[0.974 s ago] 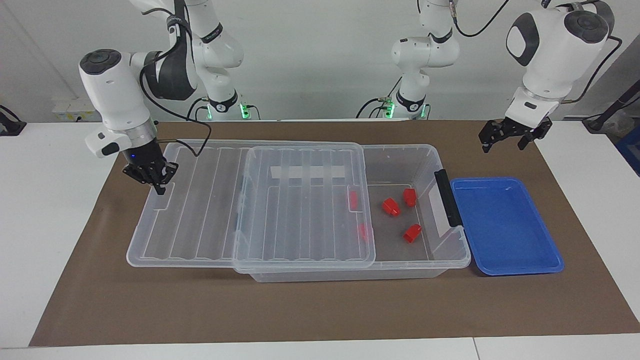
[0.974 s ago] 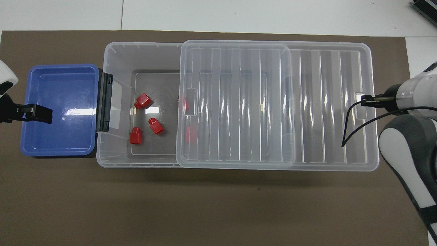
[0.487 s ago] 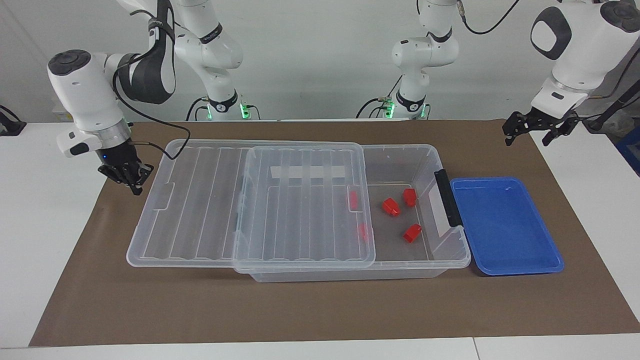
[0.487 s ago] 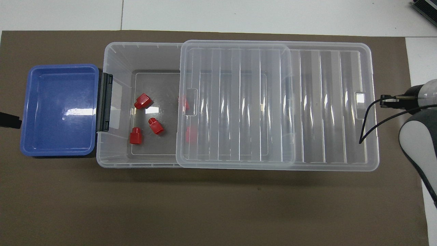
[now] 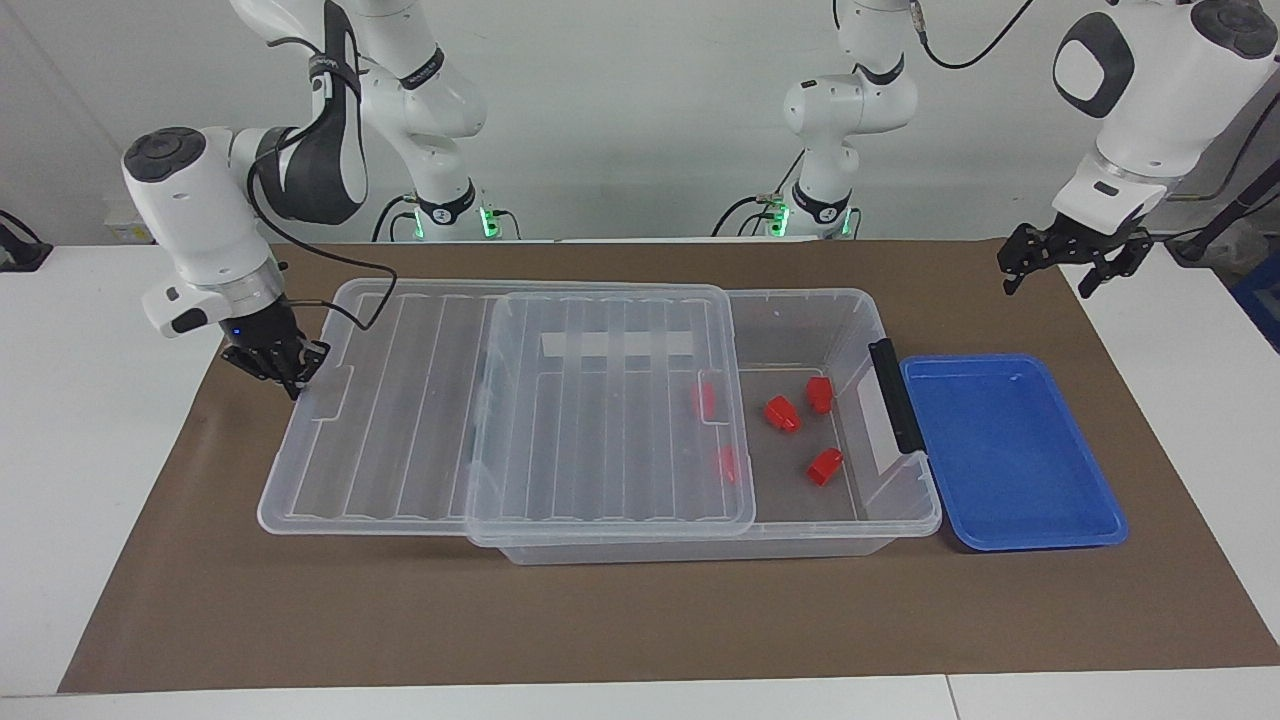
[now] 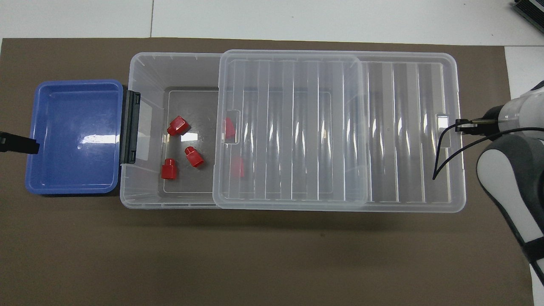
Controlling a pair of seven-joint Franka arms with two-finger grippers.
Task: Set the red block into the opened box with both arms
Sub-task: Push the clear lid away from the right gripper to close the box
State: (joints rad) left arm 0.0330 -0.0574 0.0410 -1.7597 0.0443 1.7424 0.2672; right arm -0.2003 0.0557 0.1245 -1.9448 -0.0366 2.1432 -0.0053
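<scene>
The clear box (image 5: 800, 297) (image 6: 170, 57) lies lengthwise on the mat. Its ribbed lid (image 5: 600, 440) (image 6: 293, 127) is slid partway off toward the right arm's end. Three red blocks (image 5: 782, 413) (image 6: 194, 156) lie on the uncovered part of the floor. Two more red blocks (image 5: 705, 398) (image 6: 229, 127) show through the lid's edge. My right gripper (image 5: 297, 383) (image 6: 461, 126) is shut, with its tips against the lid's end edge by the notch. My left gripper (image 5: 1048, 280) (image 6: 19, 144) hangs open and holds nothing, over the left arm's end of the mat.
A shallow blue tray (image 5: 1010, 450) (image 6: 72, 136) with nothing in it sits against the box's end that carries the black handle clip (image 5: 895, 395) (image 6: 129, 127). Brown mat (image 5: 600, 620) covers the table under everything.
The right gripper swung out past the lid's end, then came back against it, and the lid slid a little toward the left arm's end. The left gripper rose and drew outward.
</scene>
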